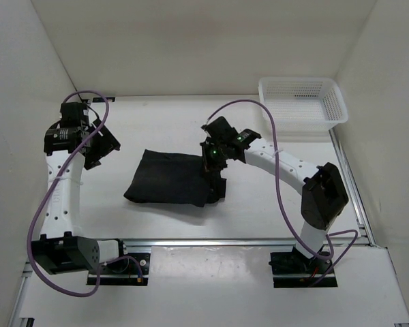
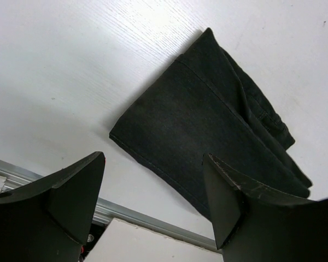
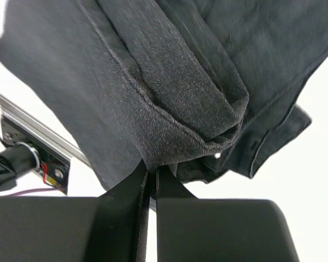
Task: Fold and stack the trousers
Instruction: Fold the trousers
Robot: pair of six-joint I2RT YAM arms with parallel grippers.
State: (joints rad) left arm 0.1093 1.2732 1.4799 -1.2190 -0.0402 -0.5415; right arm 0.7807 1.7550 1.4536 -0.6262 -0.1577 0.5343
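Right wrist view: our right gripper (image 3: 151, 173), jaws pressed almost together, pinches a thick fold of the trousers (image 3: 153, 82), and the cloth spreads away from the fingertips. Top external view: the folded black bundle lies mid-table (image 1: 259, 214), long axis running left to right between the arms. Its right end is under the right gripper, and its left end faces the left gripper (image 1: 99, 146), which hovers well apart, jaws wide and empty. We judge the right arm the nearer, in contact at the bundle's right end; the white basket (image 1: 301, 99) stands at the far right, apart from the cloth.
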